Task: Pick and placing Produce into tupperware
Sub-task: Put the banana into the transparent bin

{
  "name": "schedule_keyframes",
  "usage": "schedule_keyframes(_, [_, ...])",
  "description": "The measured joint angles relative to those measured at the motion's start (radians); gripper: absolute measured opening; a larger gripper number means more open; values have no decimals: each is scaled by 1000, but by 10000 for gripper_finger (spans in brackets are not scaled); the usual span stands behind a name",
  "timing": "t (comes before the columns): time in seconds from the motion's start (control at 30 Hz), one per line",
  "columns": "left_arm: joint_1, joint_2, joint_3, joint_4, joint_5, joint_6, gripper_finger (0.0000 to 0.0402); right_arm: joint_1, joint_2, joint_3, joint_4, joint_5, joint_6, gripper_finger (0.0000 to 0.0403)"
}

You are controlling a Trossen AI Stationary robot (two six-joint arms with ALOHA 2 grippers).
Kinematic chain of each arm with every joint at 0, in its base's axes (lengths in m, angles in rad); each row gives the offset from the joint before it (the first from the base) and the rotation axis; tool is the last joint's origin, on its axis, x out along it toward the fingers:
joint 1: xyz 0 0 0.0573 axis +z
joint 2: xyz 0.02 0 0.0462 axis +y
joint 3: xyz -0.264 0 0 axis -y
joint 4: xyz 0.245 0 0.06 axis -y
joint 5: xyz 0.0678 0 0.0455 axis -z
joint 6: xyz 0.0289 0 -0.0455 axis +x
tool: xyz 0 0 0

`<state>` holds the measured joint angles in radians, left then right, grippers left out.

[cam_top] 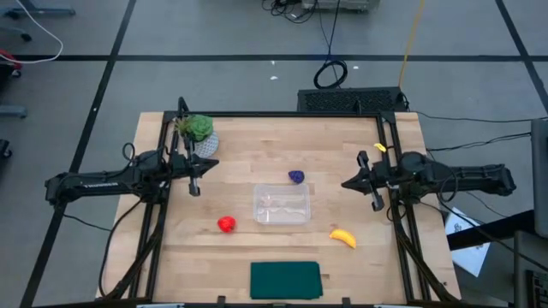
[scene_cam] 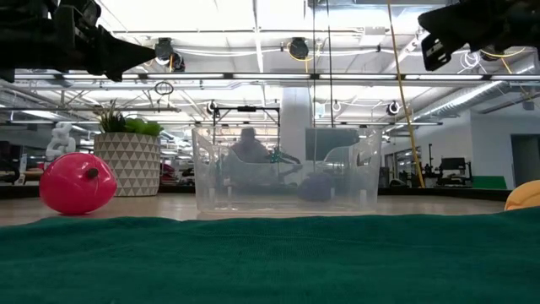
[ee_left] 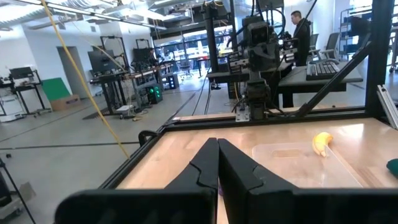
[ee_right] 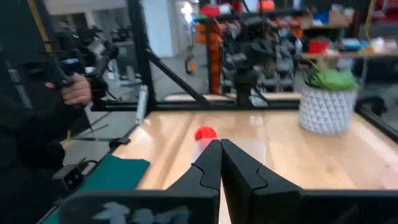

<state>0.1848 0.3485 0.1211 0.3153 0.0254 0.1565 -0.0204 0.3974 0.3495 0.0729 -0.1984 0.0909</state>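
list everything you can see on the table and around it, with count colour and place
tupperware: one, clear, table centre, nothing visible in it
banana: one, yellow, on the table between the tupperware and the right arm, toward the front edge
red fruit: one, red, on the table just off the tupperware's left front corner
purple piece: one, dark purple, on the table just behind the tupperware
cloth: one, dark green, flat at the front edge
plant: one, green in a white patterned pot, back left corner
person: one, dark clothes, beside the table in the right wrist view
left gripper: one, dark, shut, over the table's left side
right gripper: one, dark, shut, over the table's right side
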Motion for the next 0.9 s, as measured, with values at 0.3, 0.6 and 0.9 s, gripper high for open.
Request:
schedule_keyframes(0.3, [0,0,0,-2,0,-4,5,79,89,107,-114,73,72,0])
schedule_keyframes(0.6, [0,0,0,-6,0,-4,5,208,172,233,-303,258,173,0])
schedule_keyframes(0.9, [0,0,0,-13,0,-5,5,280,317,384,-491,356,278,0])
